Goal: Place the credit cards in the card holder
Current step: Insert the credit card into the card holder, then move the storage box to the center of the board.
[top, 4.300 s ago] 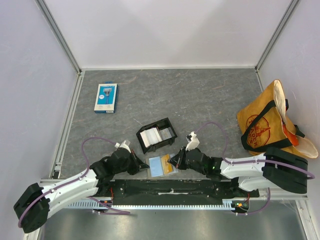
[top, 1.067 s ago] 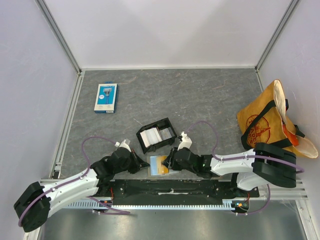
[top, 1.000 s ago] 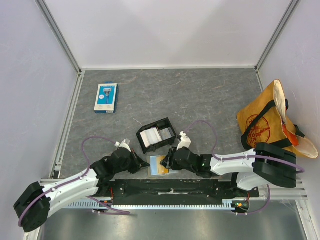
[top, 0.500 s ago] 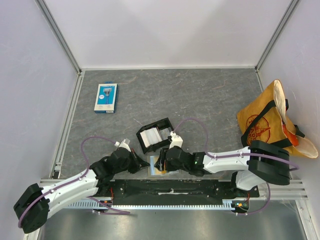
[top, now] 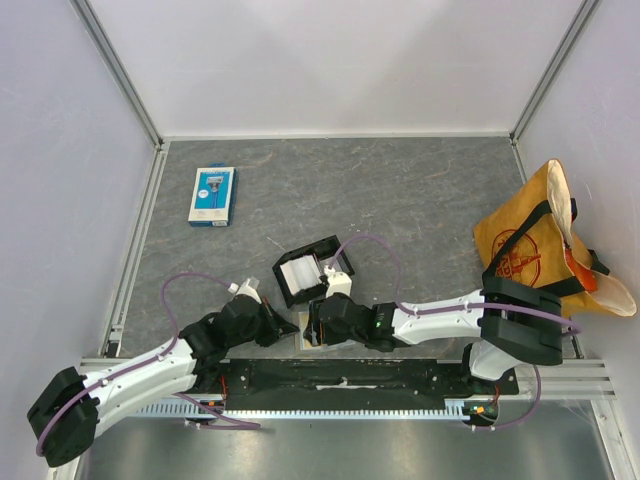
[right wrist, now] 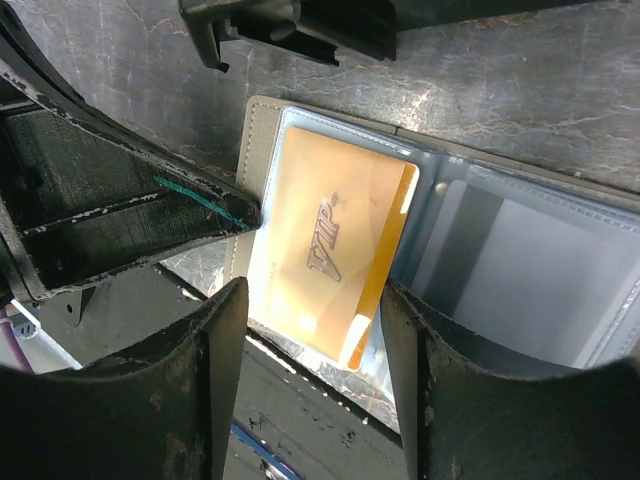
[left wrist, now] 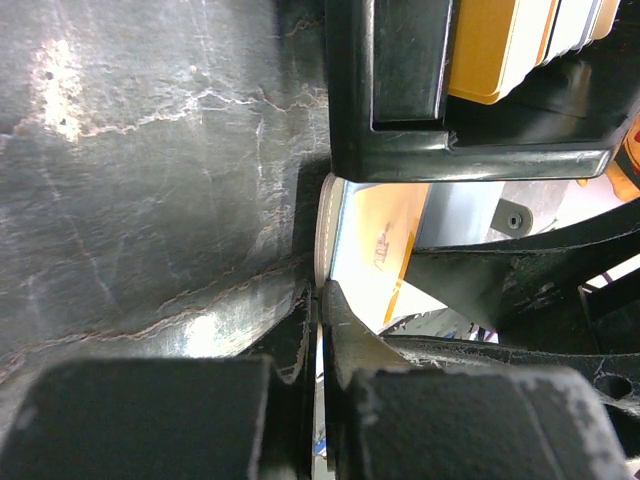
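The card holder [right wrist: 258,150] lies open near the table's front edge, clear pockets up. A gold VIP credit card [right wrist: 330,250] sits in its left pocket. The right pocket [right wrist: 520,265] looks pale grey. My left gripper [left wrist: 320,290] is shut on the holder's left edge [left wrist: 324,225], where one finger [right wrist: 190,215] shows in the right wrist view. My right gripper [right wrist: 315,390] hangs open just above the holder, its fingers on either side of the gold card's near end. From above, my right gripper [top: 312,330] covers most of the holder [top: 304,339]. More credit cards [top: 298,272], mostly white, stand in a black tray [top: 335,252].
The black tray [left wrist: 400,140] stands just behind the holder. A blue-and-white retail pack [top: 212,195] lies at the far left. An orange tote bag [top: 535,250] fills the right side. Metal rails and walls bound the grey tabletop.
My right gripper has slid left from the holder's right side to above its left pocket. The left arm has stayed put, still pinching the edge.
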Robot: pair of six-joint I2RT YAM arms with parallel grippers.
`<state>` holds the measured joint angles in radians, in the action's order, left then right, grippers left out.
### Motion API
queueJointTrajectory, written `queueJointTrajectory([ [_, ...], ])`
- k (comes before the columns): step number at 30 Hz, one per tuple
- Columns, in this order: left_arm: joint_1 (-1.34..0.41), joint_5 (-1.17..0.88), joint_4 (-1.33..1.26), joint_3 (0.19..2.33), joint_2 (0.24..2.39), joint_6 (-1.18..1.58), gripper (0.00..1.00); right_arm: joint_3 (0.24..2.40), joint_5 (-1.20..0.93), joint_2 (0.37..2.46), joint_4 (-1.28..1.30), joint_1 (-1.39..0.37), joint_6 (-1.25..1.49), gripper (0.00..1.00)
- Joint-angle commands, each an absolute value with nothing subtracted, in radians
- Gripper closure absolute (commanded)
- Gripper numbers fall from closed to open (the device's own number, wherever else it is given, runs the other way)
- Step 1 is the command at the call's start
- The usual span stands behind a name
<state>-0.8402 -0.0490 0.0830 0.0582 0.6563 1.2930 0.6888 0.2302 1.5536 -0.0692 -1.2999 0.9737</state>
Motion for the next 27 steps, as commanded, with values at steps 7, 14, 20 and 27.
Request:
queueJointTrajectory([
  [7, -0.844, -0.035, 0.081, 0.046, 0.638, 1.258, 0.98, 0.707, 0.316, 1.462, -0.042, -1.304, 0.943, 0.33],
  [14, -0.845, -0.025, 0.138, 0.046, 0.598, 1.255, 0.98, 0.779, 0.371, 1.453, 0.074, -1.295, 0.948, 0.28],
  [20, -0.844, -0.014, 0.175, 0.04, 0.555, 1.259, 0.98, 0.787, 0.399, 1.443, 0.092, -1.273, 0.977, 0.24],
  [27, -0.844, -0.015, 0.186, 0.034, 0.554, 1.261, 0.98, 0.88, 0.351, 1.514, 0.08, -1.25, 0.92, 0.23],
])
